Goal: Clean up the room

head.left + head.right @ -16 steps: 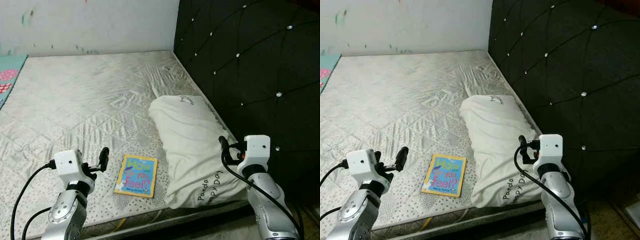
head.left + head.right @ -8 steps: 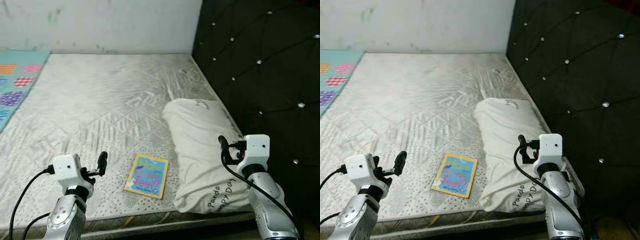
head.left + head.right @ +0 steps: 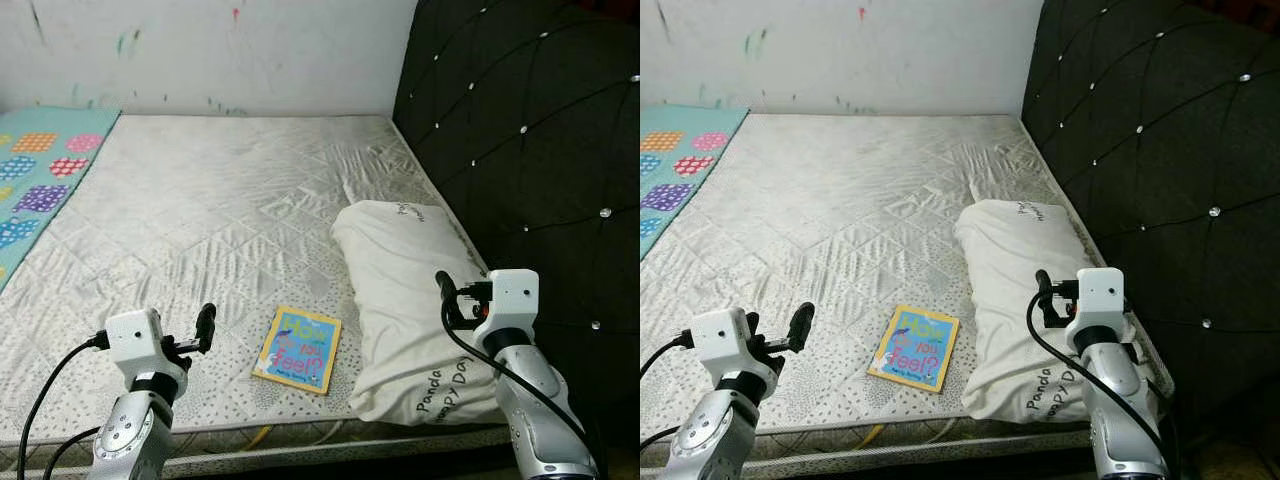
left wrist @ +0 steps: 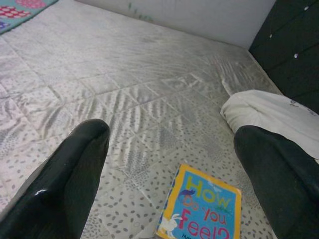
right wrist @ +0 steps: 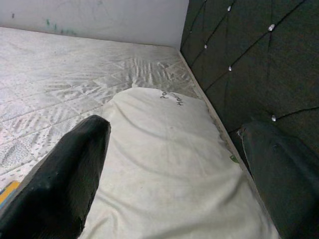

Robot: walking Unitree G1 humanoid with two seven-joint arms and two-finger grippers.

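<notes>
A thin book [image 3: 298,350] with a yellow-edged blue cover reading "How Do You Feel?" lies flat near the front edge of the bare quilted mattress [image 3: 230,200], just beside a white pillow [image 3: 405,290]. The left claw [image 4: 169,169] hovers released before it; the right claw [image 5: 174,164] gapes wide over the pillow.

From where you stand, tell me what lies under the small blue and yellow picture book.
The small blue and yellow picture book lies flat on the bare quilted grey mattress. Whatever sits beneath its cover is hidden.
</notes>
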